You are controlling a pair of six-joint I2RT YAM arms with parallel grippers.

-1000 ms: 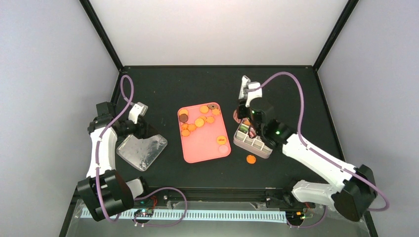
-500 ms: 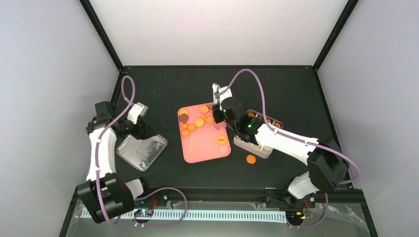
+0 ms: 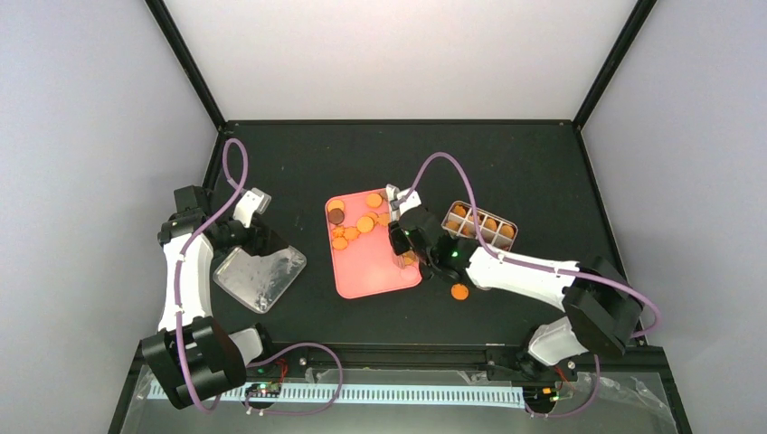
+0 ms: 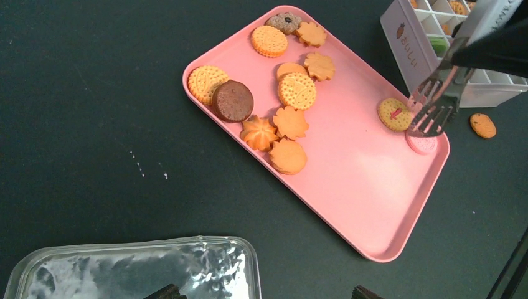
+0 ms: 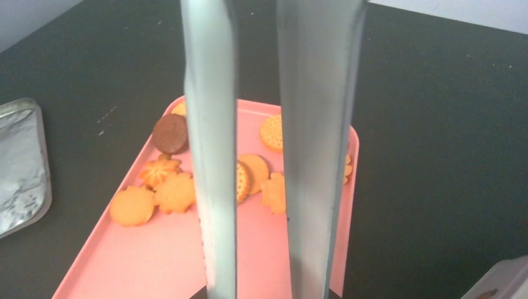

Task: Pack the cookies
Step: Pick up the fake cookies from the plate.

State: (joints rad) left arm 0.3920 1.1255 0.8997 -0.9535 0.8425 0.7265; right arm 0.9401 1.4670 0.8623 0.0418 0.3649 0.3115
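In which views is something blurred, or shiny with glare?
Right wrist view: the tongs, close to the lens, look soft and hide part of the pink tray. Left wrist view: cookies sharp, glare on the shiny container. Top view: even light.

Left arm: white shell links, black joint housings, chunky black base block. Right arm: same build, white tapered links, bulky black elbow and shoulder, small green light lit near the wrist. Purple cable looped off the left arm's upper end and lay along its white link. Second purple cable arched over the right wrist. White housing sat at each wrist. Left hand: only two dark fingertips showed.
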